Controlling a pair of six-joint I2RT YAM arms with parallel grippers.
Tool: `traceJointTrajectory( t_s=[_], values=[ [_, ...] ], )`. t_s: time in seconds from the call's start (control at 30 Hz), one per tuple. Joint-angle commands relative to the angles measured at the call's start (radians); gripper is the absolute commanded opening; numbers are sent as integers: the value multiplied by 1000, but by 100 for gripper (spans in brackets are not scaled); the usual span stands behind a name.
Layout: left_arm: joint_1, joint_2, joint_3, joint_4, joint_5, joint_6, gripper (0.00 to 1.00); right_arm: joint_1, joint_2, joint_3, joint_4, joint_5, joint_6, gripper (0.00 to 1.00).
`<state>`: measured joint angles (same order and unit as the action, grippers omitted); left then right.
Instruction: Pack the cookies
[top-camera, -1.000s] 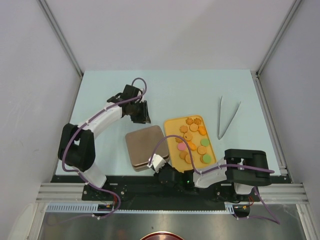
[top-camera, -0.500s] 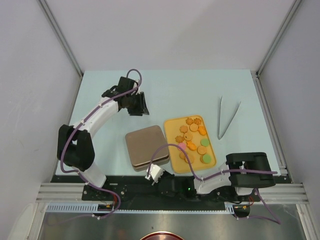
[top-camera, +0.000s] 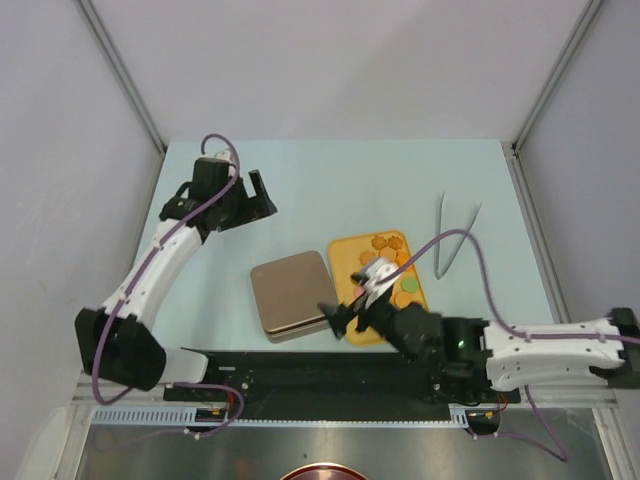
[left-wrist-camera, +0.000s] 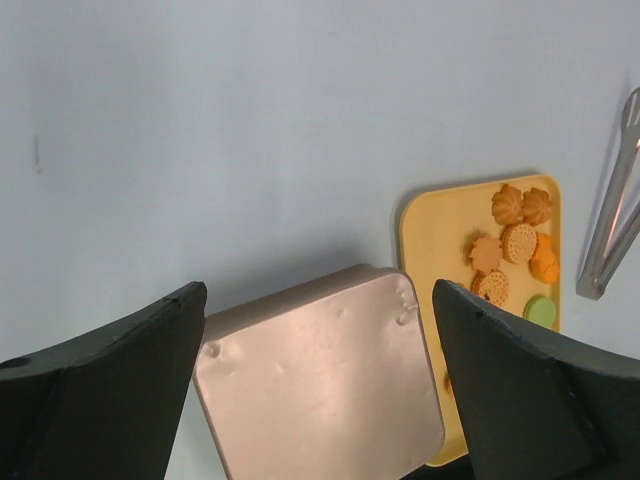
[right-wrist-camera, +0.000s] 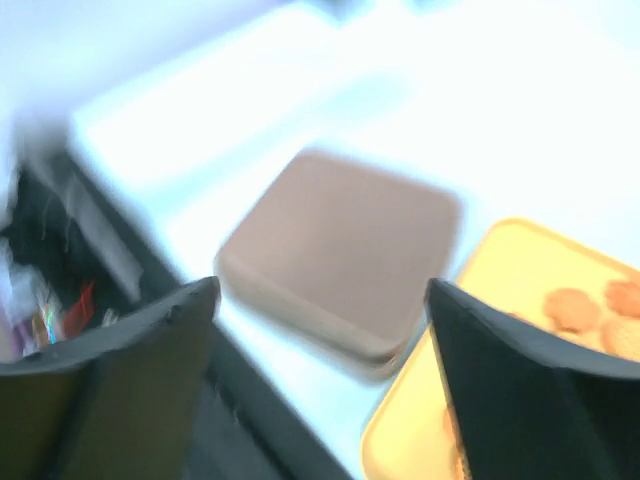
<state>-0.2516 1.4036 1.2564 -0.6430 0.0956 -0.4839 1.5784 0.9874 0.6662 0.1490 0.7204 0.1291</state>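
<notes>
The cookies (top-camera: 388, 243) lie on a yellow tray (top-camera: 340, 250) right of centre; they are orange-tan, two green, one pink. The right arm covers the tray's near part. My right gripper (top-camera: 340, 302) hovers open above the gap between the tray and the brown tin (top-camera: 290, 292), holding nothing. Its wrist view is blurred, showing the tin (right-wrist-camera: 340, 250), tray (right-wrist-camera: 500, 300) and cookies (right-wrist-camera: 575, 305) past the right gripper (right-wrist-camera: 320, 290). My left gripper (top-camera: 262, 195) is raised at the back left, open and empty. The left gripper (left-wrist-camera: 315, 300) looks down on tin (left-wrist-camera: 320, 380), tray (left-wrist-camera: 430, 230) and cookies (left-wrist-camera: 515, 240).
Metal tweezers (top-camera: 455, 235) lie right of the tray, and the tweezers (left-wrist-camera: 615, 230) also show at the edge of the left wrist view. The tin sits shut near the table's front edge, close to the black base rail (top-camera: 260, 365).
Both grippers have opened. The left arm swung back and left, away from the tin. The right arm stretched out from the near edge and now reaches over the tray's front.
</notes>
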Motion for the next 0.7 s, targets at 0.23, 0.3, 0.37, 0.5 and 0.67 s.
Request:
traceJointTrajectory(
  t_s=[0.23,0.3,0.37,0.5,0.67],
  values=[
    [9,-422,-489,183,-43,-327,100,-713,-24,128,-293,-505,325,100],
    [9,-520,-554,206,-88,-407,100,-767,22,133,-266,-627,360,100],
    [-1,-610,-635,236,-94,-429,100,-869,115,153,-252,-775,411,100],
    [-32,-679,-693,217,-94,-459,100,-949,252,191,-233,-992,434,100],
    [-43,-729,-795,241,-94,-489,100,-942,307,194,-189,-1012,445,100]
  ],
)
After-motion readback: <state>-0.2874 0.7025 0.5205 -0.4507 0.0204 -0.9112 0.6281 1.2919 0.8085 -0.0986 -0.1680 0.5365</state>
